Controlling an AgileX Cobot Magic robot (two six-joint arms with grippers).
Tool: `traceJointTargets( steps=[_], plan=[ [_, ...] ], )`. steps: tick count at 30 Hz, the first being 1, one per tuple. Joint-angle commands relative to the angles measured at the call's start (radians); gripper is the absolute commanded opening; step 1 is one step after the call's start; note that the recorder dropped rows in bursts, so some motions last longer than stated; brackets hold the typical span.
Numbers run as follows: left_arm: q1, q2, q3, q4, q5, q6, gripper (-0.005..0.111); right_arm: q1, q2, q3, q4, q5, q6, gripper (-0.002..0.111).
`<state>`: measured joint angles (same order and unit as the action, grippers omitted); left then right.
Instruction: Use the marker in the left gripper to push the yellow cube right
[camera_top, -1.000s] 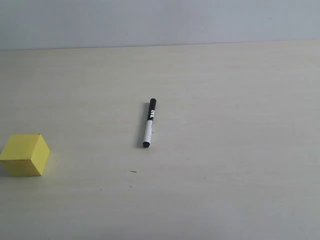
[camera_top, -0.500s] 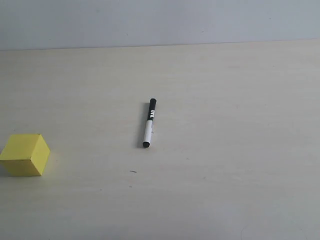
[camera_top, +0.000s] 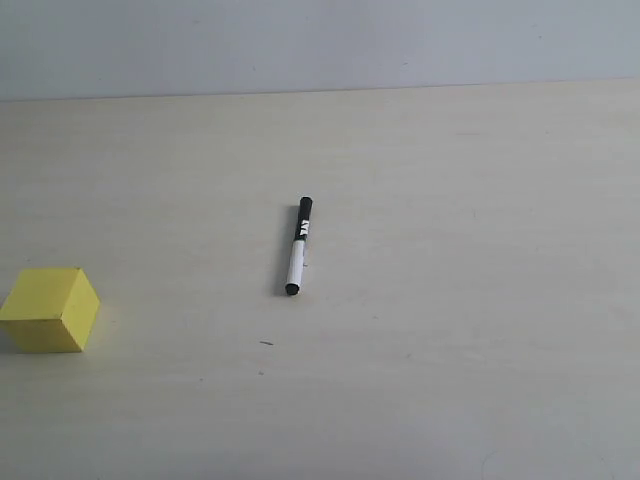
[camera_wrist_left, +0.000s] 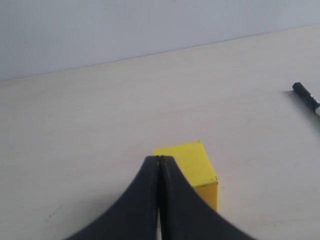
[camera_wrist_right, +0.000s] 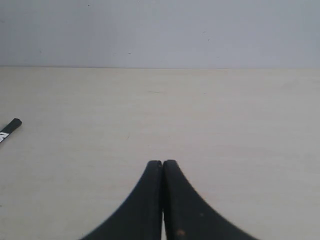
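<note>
The marker (camera_top: 297, 246), white barrel with black cap and lettered band, lies loose on the table near the middle of the exterior view; no gripper holds it. Its cap end shows in the left wrist view (camera_wrist_left: 306, 95) and in the right wrist view (camera_wrist_right: 10, 127). The yellow cube (camera_top: 50, 309) sits at the far left of the table. In the left wrist view the cube (camera_wrist_left: 187, 160) stands just beyond my left gripper (camera_wrist_left: 159, 159), which is shut and empty. My right gripper (camera_wrist_right: 162, 163) is shut on nothing, over bare table. Neither arm appears in the exterior view.
A pale beige table (camera_top: 450, 300) runs back to a plain grey wall (camera_top: 320, 45). A small dark speck (camera_top: 266, 343) lies in front of the marker.
</note>
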<state>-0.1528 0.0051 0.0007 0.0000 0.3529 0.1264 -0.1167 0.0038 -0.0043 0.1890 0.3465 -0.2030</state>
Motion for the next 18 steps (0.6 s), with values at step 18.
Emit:
traceJointTargets(
  steps=[18],
  plan=[
    [0.002, -0.005, -0.001, -0.172, -0.42, -0.595, 0.0, -0.006, -0.004, 0.004, 0.003, -0.004, -0.001, 0.0]
  ],
)
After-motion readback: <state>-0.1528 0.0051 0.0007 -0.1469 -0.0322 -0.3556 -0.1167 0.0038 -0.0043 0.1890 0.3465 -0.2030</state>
